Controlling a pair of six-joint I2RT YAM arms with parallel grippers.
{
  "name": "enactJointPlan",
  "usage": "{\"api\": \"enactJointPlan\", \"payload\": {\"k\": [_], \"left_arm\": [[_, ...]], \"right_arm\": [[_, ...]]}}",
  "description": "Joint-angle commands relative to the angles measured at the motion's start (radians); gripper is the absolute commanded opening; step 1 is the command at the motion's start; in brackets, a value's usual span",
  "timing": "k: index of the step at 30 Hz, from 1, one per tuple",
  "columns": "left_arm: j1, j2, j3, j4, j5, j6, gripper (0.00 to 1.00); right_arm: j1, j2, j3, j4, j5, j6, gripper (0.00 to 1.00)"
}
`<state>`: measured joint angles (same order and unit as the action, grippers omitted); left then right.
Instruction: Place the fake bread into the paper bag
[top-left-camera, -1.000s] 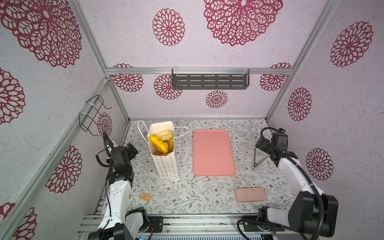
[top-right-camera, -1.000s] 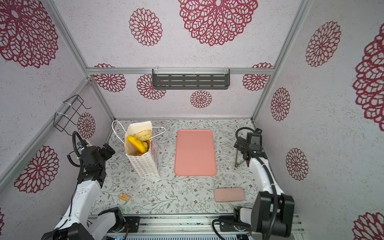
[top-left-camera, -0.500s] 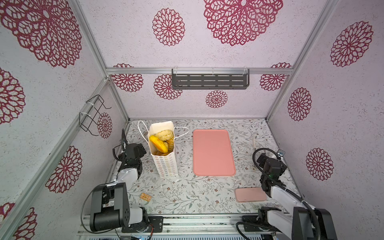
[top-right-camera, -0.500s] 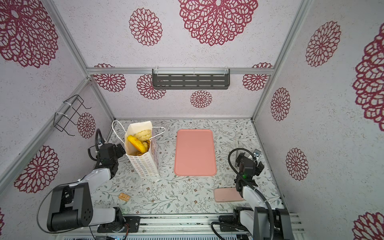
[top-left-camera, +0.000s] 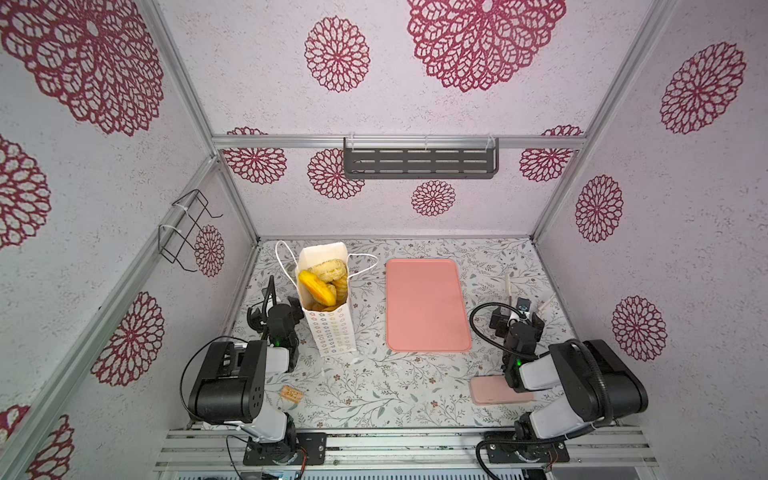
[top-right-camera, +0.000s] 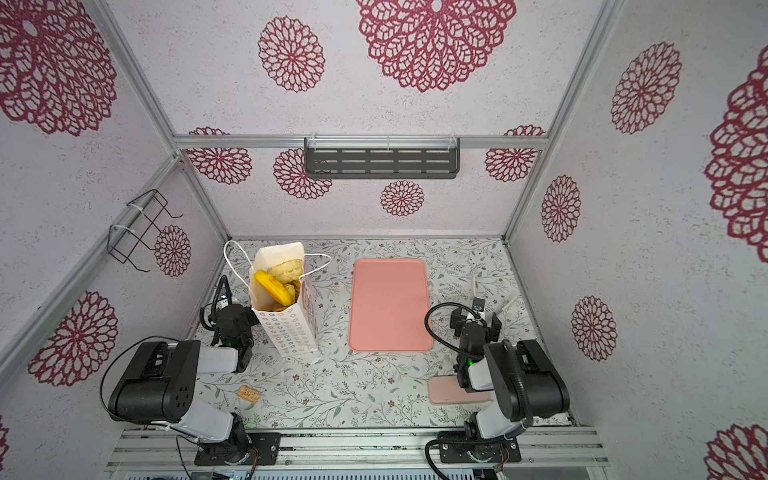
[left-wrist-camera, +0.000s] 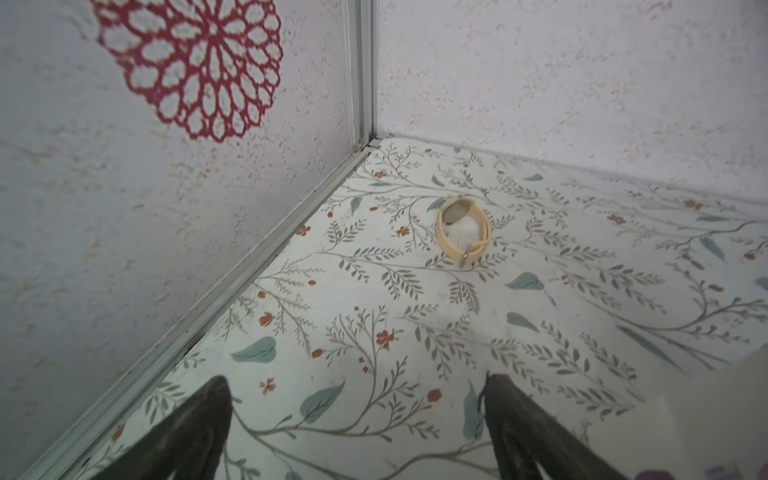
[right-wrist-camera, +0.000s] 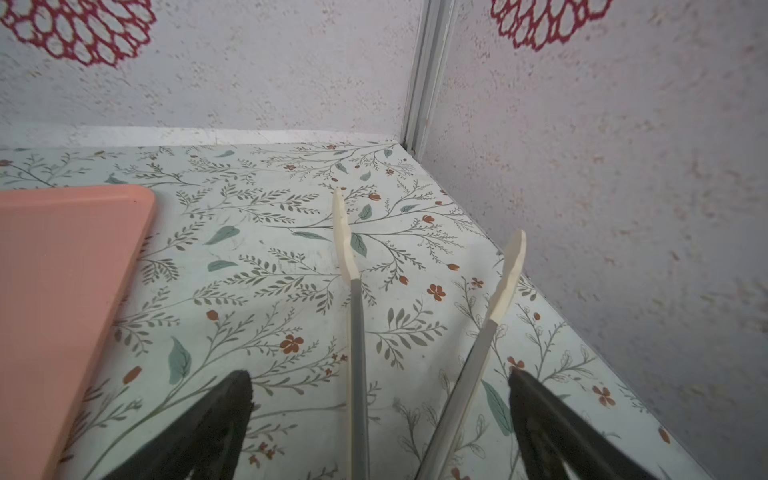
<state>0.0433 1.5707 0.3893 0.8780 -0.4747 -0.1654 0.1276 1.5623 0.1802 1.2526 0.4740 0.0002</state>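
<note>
Folded low beside bag (top-left-camera: 328, 309), bread (top-left-camera: 322, 280) inside; left gripper (left-wrist-camera: 357, 419) and right gripper (right-wrist-camera: 380, 419) spread, empty. Likely finished.

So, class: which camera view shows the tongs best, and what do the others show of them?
The right wrist view: the tongs run up its middle, both pale tips clear, between the right hand's spread fingers. In both top views only the small tips show beyond that arm. The left wrist view shows none.

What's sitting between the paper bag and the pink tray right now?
Nothing: in both top views only bare floral tabletop separates the paper bag from the pink tray.
</note>
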Motion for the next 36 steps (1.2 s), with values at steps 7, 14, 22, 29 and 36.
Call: {"api": "enactJointPlan", "payload": {"k": [7,14,22,29,36], "left_arm": [[0.049,-0.009,0.029,0.017,0.079,-0.006,0.97],[0.047,-0.008,0.03,0.017,0.076,-0.005,0.97],[0.046,-0.012,0.021,0.027,0.076,-0.004,0.97],[0.045,-0.008,0.025,0.026,0.075,-0.003,0.97],[0.045,-0.009,0.025,0.024,0.074,-0.003,0.97]], "right_arm": [[-0.079,-0.022,0.068,-0.036,-0.121,0.046,0.99],[-0.079,-0.02,0.074,-0.042,-0.112,0.052,0.99],[-0.046,-0.017,0.054,0.004,-0.081,0.018,0.99],[-0.093,-0.02,0.087,-0.074,-0.176,0.047,0.99],[-0.088,-0.026,0.07,-0.04,-0.171,0.039,0.99]]}}
